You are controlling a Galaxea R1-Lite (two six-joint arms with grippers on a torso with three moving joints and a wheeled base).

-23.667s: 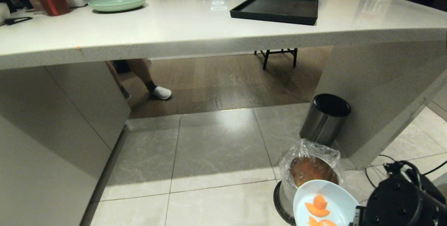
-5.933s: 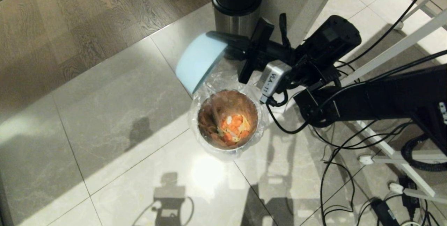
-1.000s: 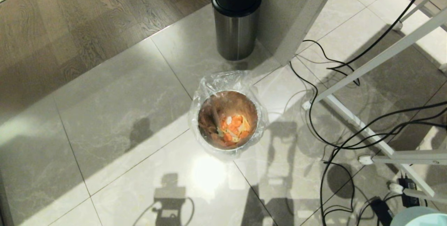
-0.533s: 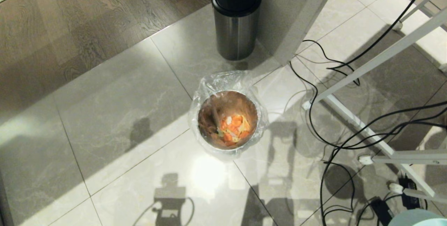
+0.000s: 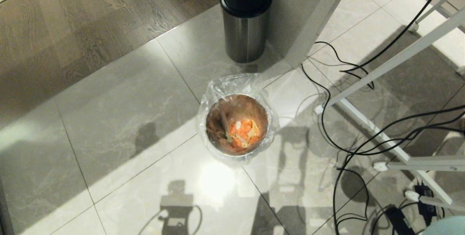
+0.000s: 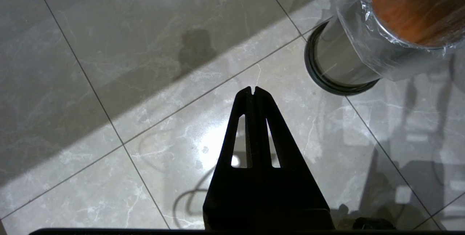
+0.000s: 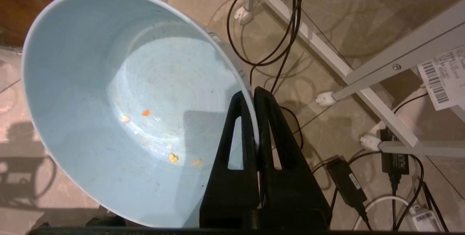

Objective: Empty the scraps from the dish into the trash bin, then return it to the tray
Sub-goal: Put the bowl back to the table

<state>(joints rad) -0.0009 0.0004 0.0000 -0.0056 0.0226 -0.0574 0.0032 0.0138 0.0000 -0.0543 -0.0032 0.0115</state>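
Orange scraps now lie inside the trash bin, so we count the emptying as done. Our right gripper pinches the rim of the dish, which holds only crumbs; the tray is out of view. Our left gripper hangs closed and empty beside the bin.

The right pincer is closed, its two black fingers pressed together from both sides on the rim of the dish, one finger inside and one outside. The left pincer is also closed, the fingertips meeting, empty, and it points nearly level.
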